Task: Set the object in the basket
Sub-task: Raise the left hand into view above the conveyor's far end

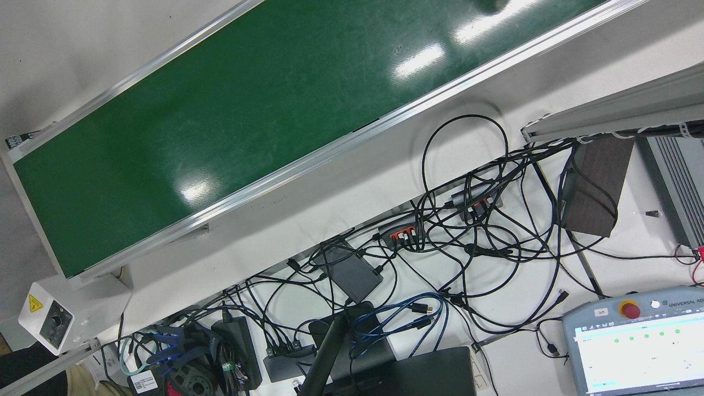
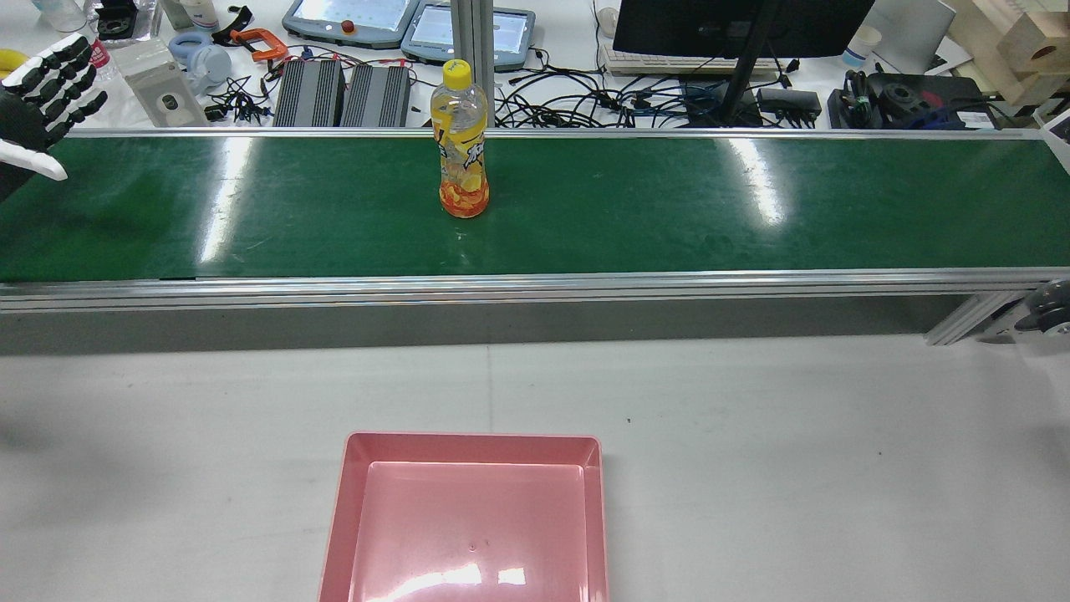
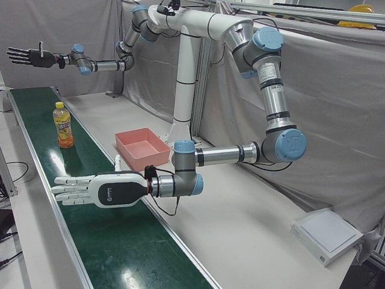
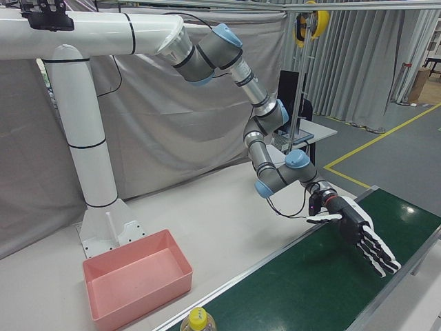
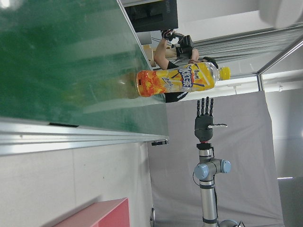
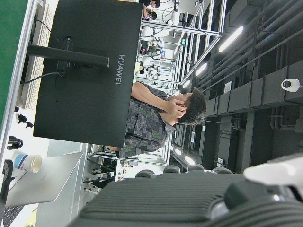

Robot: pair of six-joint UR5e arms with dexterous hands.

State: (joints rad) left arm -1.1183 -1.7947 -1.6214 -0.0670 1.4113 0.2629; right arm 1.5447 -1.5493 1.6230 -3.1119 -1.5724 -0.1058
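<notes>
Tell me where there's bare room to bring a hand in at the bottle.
The green conveyor belt is bare on both sides of the upright yellow-capped orange drink bottle. The white table between the belt and the empty pink plastic basket is clear. Beyond the belt, the cable-strewn desk is crowded.

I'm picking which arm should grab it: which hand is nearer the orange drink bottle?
Left. The left hand hovers over the belt, some way along from the bottle. The right hand is raised higher, farther off on the bottle's other side.
</notes>
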